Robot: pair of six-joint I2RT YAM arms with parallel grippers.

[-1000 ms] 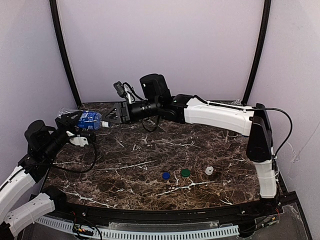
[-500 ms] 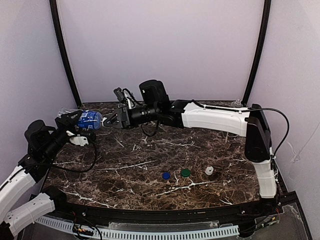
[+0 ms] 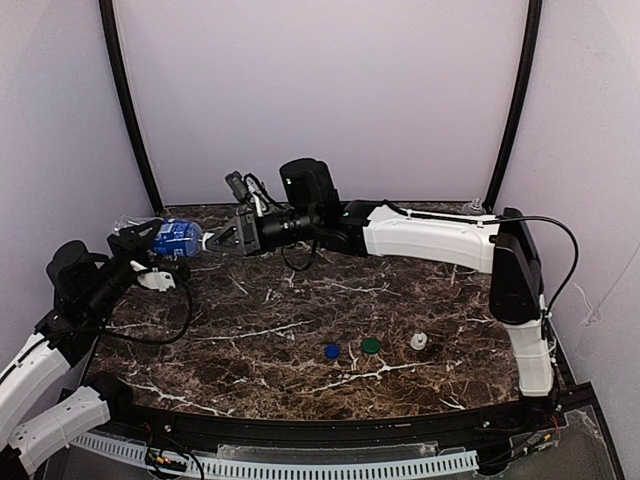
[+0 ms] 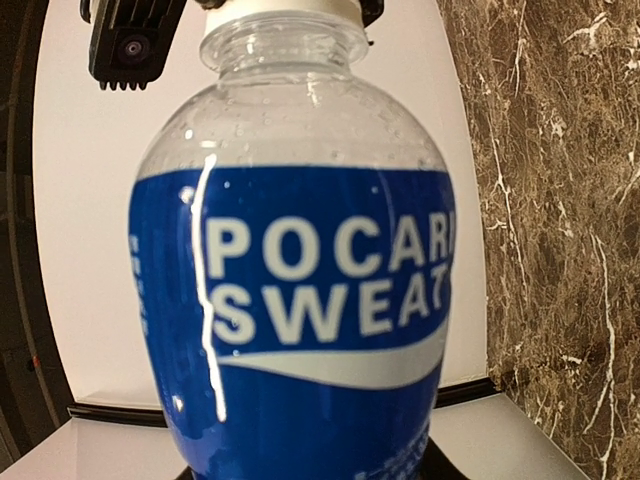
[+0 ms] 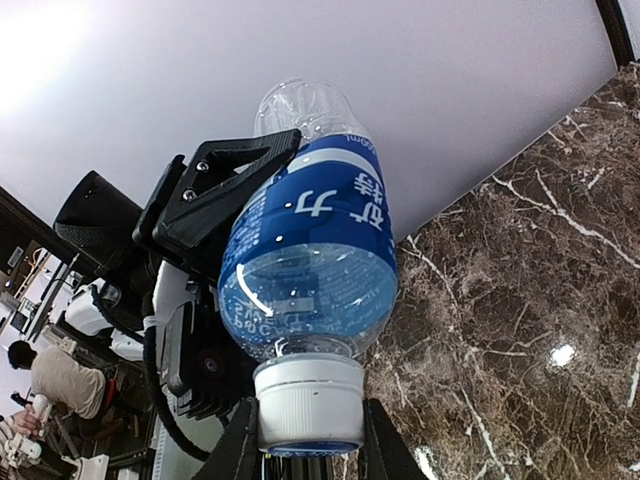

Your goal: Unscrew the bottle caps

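Blue-labelled bottle (image 3: 178,238) hangs above the surface (image 3: 300,310), far left of and beyond the green cap (image 3: 371,345), its body clamped in the left gripper (image 3: 150,241); we turn the right gripper (image 5: 308,442), pinched on the white cap (image 5: 308,400), squarely about the neck axis.

Right arm (image 3: 430,232): white link shells, black joints and wrist housing. A thin black cable (image 3: 579,240) loops off its elbow. Left arm (image 3: 30,372): same white and black scheme, with a black cable loop (image 3: 191,305). Left fingers (image 5: 230,175): black angular plastic, two small screw heads.
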